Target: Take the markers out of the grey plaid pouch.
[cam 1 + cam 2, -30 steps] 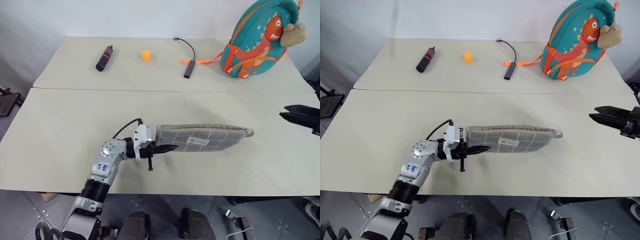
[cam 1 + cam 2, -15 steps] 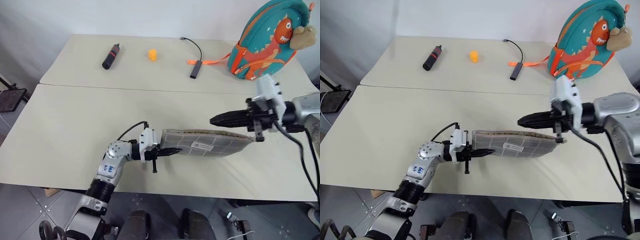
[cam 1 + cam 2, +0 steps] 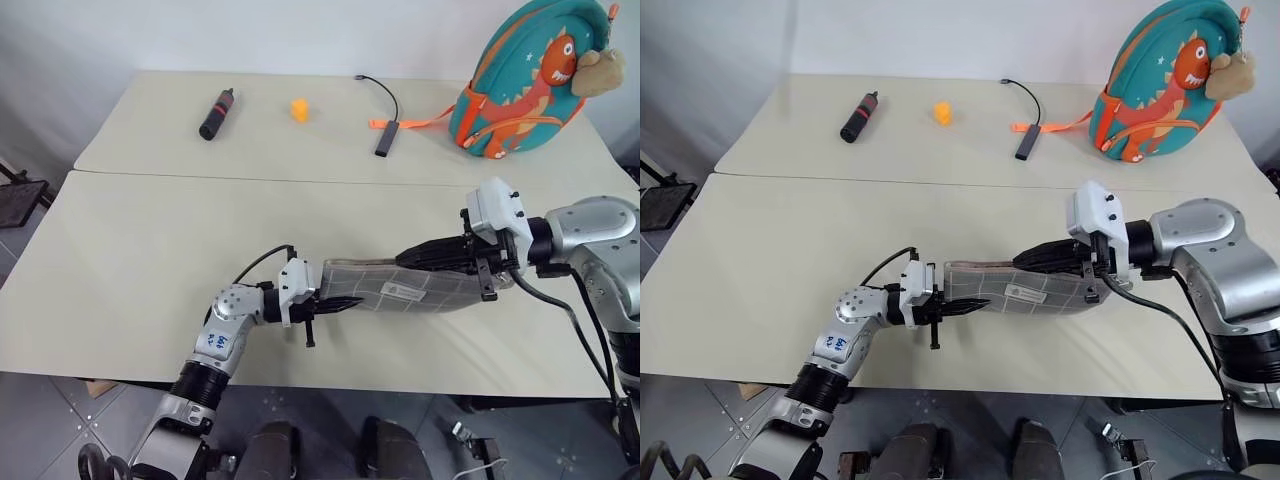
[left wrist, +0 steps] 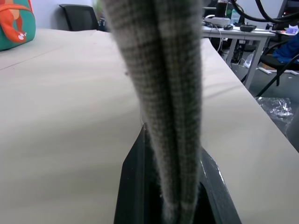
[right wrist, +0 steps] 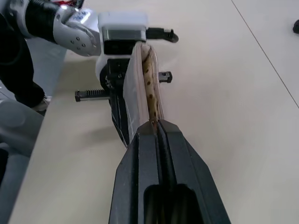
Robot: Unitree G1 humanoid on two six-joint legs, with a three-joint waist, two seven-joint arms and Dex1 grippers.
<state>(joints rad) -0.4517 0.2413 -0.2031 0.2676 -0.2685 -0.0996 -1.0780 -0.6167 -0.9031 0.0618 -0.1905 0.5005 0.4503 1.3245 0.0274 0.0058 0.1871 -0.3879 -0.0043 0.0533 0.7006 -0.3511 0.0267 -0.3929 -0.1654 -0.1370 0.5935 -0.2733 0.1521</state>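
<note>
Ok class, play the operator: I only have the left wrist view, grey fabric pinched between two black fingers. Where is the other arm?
Observer: The right gripper lies along the top edge of the grey plaid pouch, pointing toward the left gripper.
Operator: Are its fingers open?
Observer: No, they are shut, with the tips at the zip line.
Operator: What's on the far table?
Observer: A black cylinder, a small orange object and a cable adapter.
</note>
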